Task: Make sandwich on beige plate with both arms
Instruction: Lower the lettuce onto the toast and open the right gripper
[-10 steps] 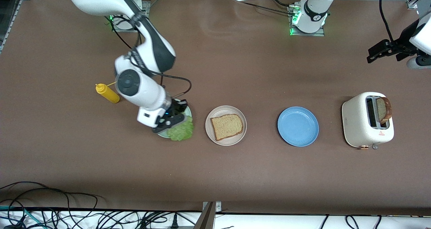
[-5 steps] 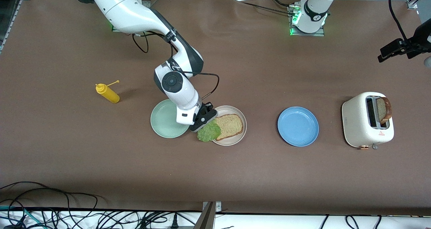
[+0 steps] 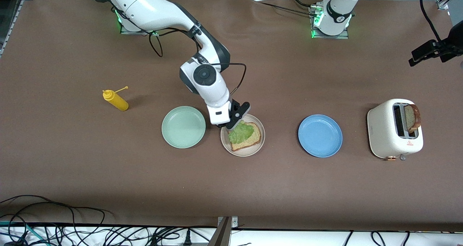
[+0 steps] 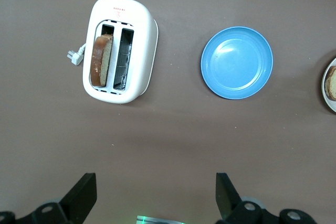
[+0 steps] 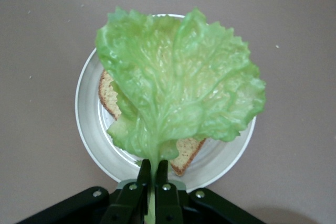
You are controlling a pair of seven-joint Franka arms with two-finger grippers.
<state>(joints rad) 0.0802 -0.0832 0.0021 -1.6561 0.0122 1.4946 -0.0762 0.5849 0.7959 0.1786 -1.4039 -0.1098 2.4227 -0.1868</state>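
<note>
On the round, speckled beige plate near the middle of the brown tabletop we see one tan, brown-crusted bread slice lying flat. Over it hangs the ruffled green lettuce leaf, which our right claw has pinched by the stem end between closed fingers; in the right wrist view the leaf spreads across most of the slice and plate. Beside this plate, toward the right arm's end, sits a round mint-green plate, then a yellow squeeze bottle. Toward the left arm's end lies a round blue plate, then a cream-white toaster with a second browned bread slice standing in one slot. Our left claw waits high above the tabletop near the toaster, fingers spread wide and holding nothing.
</note>
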